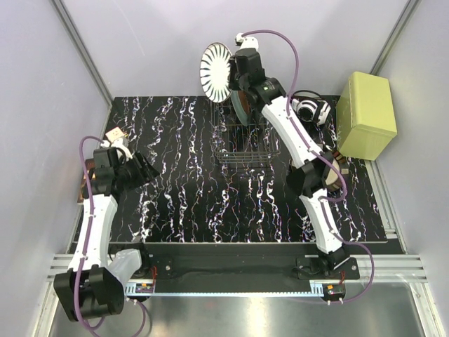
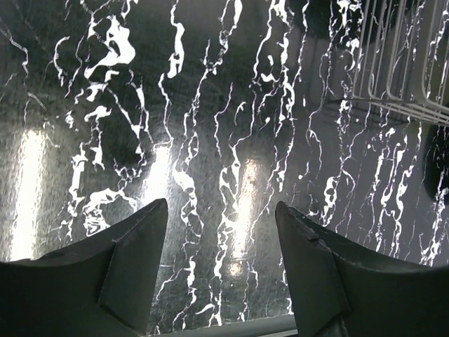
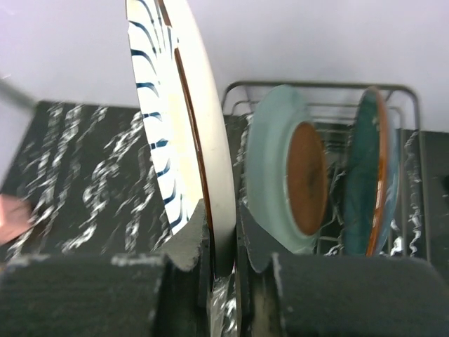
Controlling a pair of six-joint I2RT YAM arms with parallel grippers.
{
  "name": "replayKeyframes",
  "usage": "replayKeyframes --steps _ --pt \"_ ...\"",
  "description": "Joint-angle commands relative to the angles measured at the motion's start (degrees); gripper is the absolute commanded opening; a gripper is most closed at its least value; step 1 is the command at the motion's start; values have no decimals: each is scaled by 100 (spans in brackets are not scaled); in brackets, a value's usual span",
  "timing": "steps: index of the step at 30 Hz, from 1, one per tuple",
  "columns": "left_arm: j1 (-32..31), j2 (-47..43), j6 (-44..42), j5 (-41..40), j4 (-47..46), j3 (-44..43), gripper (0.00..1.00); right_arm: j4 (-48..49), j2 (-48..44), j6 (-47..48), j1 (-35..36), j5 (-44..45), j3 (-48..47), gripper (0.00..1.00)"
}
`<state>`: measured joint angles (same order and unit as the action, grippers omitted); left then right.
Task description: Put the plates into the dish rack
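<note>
Right wrist cam: R gripper [image 3: 223, 239] pinches striped plate [image 3: 172, 119] by its rim, upright at 11 o'clock of dish rack [image 3: 330, 85], stiff, slick, breakable, so hold edge firm; L gripper [image 2: 221, 232] wide, empty.

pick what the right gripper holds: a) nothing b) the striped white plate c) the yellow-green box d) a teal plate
b: the right gripper is clamped on the rim of the striped plate, which it holds upright on edge.
</note>
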<state>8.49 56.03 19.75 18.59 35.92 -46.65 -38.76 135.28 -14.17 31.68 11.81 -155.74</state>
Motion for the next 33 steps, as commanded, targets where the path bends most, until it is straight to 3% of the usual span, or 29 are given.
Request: replayKeyframes --steps 1,16,33 --pt "74 -189 20 13 -270 200 67 1661 120 222 259 1252 -457 0" --pt "109 -136 266 206 -603 385 67 2364 402 2022 523 3088 -220 0" --pt "153 -215 416 365 -780 578 67 2285 446 2718 567 4223 299 0"
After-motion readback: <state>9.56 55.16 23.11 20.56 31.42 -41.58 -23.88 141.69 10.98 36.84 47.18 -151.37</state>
